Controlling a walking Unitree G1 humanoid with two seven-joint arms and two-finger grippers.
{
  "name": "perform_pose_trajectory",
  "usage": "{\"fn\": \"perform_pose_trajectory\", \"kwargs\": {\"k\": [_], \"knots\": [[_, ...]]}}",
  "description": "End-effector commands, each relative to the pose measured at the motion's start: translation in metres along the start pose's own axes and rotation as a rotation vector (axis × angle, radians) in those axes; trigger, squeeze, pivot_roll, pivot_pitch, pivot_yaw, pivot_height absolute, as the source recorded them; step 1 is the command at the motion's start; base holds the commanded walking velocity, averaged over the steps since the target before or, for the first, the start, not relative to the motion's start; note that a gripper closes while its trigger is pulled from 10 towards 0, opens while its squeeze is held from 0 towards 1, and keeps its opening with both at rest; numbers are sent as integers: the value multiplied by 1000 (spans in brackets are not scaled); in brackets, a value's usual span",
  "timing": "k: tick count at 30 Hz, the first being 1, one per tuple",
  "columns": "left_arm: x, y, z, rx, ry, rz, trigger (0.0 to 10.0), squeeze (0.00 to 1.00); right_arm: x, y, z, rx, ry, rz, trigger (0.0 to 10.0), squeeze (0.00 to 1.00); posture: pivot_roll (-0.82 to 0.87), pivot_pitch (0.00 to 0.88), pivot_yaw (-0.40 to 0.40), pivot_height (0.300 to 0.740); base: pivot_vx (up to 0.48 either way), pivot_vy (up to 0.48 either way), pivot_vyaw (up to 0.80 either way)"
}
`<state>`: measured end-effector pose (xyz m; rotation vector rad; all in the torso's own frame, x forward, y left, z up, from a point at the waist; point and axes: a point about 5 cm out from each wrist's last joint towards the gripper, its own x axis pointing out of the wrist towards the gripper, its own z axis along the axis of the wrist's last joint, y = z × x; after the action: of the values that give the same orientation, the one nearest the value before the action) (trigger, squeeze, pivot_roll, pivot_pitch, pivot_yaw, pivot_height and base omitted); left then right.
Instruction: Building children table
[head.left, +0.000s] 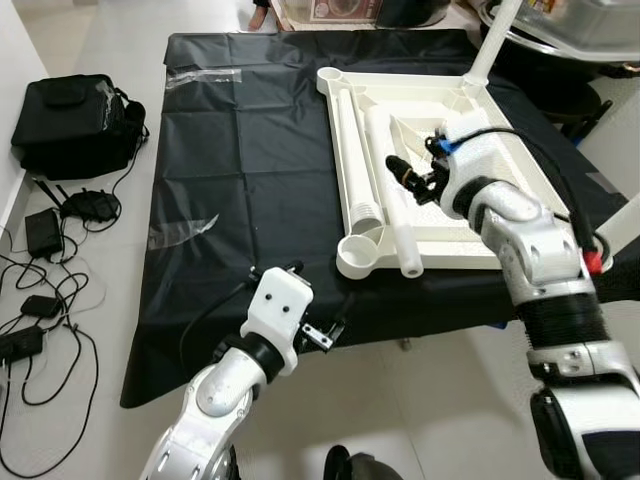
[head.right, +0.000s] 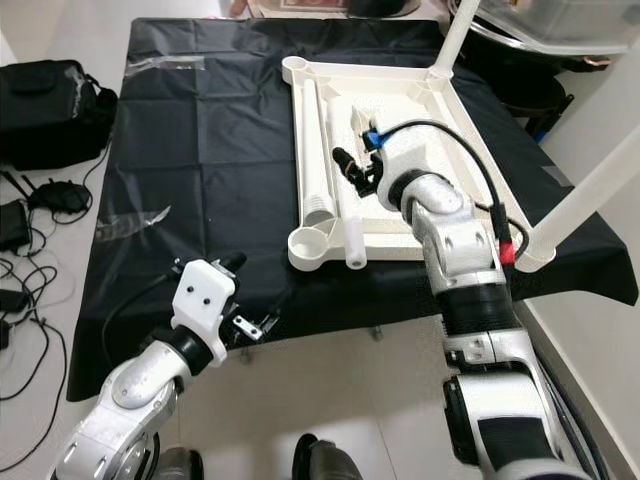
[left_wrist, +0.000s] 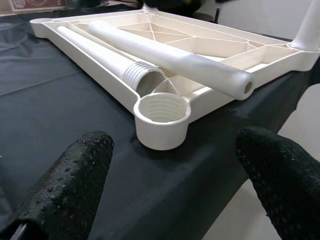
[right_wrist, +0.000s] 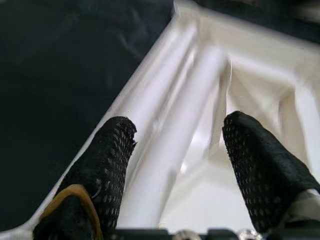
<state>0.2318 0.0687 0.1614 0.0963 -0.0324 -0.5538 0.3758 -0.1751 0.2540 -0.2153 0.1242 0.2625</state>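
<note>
Left eye view: upturned white tabletop holds two loose white legs.

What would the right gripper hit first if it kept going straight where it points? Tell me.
Probably the loose white leg lying in the upturned tabletop: the right gripper, fingers open, straddles it. How near it is cannot be judged.

You have the upturned tabletop at one o'clock on the sheet, with two loose legs lying in it. At nine o'clock the bag and cables lie on the floor.
</note>
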Motion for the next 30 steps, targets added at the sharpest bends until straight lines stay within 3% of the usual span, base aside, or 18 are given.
{"fn": "perform_pose_trajectory", "kwargs": {"k": [1, 4, 6, 14, 20, 24, 30], "knots": [[-1, -4, 0, -11, -1, -6, 10000, 0, -1, -3, -6, 38, 54, -30, 10000, 0, 86, 171, -118, 740, 0, 0, 0], [-1, -4, 0, -10, -1, -5, 10000, 0, 0, -3, -11, 101, 108, -39, 10000, 0, 86, 174, -116, 740, 0, 0, 0], [-2, -3, 0, -10, 0, -2, 10000, 0, 3, 0, -19, 211, 185, -28, 10000, 0, 85, 175, -118, 740, 0, 0, 0], [-2, -3, 0, -11, -1, 0, 10000, 0, 8, 4, -13, 296, 273, 17, 10000, 0, 77, 176, -122, 740, 0, 0, 0], [-1, -3, 0, -11, -3, 2, 10000, 0, 10, 6, -2, 273, 304, 23, 10000, 0, 75, 178, -123, 740, 0, 0, 0], [-1, -3, 0, -11, -2, 4, 10000, 0, 14, 4, 19, 295, 354, 15, 10000, 0, 71, 178, -128, 740, 0, 0, 0], [-1, -3, 0, -9, -4, 6, 10000, 0, 15, 1, 17, 272, 414, 5, 10000, 0, 71, 178, -131, 740, 0, 0, 0]]}}
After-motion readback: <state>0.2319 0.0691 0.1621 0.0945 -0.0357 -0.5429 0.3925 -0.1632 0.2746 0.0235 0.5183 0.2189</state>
